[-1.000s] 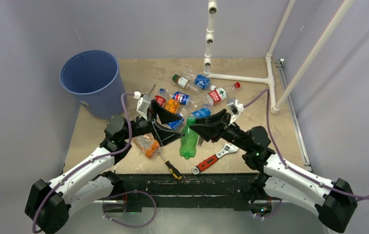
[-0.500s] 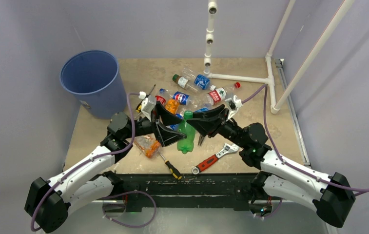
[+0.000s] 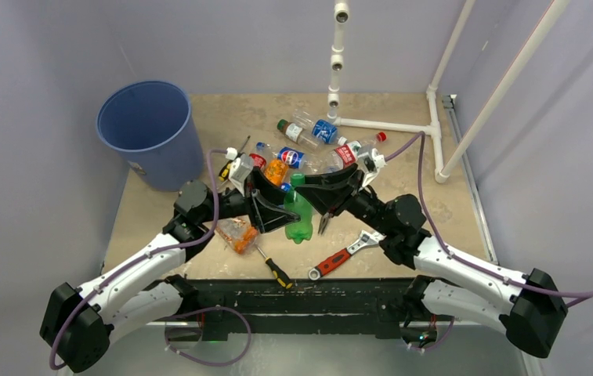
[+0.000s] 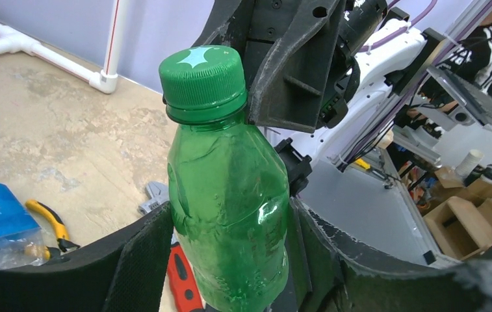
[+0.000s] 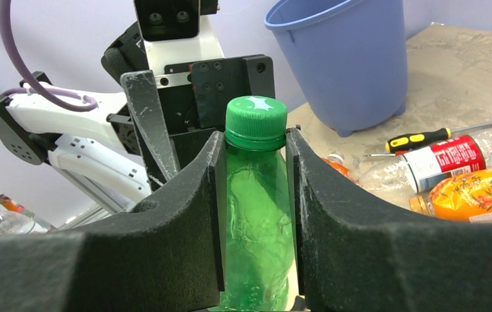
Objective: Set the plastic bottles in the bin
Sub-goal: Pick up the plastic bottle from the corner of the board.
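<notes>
Green bottle (image 3: pixel 301 219): held between both grippers, cap up, right of the bin (image 3: pixel 164 160) and nearer the arm bases than it.
Right gripper (image 5: pixel 254 149): clamped on the green bottle just below its cap.
Left gripper (image 4: pixel 230 227): fingers pressed against both sides of the green bottle's body, lower down.
Other bottles (image 3: pixel 312 149): lying on the table (image 3: pixel 387 110) right of the bin, beyond the green bottle.
Bin: upright, mouth up.

1 bin (image 3: pixel 160 160), at least 8 plastic bottles (image 3: pixel 324 131), 2 screwdrivers (image 3: pixel 275 269), 1 wrench (image 3: pixel 344 254), 1 pliers (image 4: pixel 47 221).
</notes>
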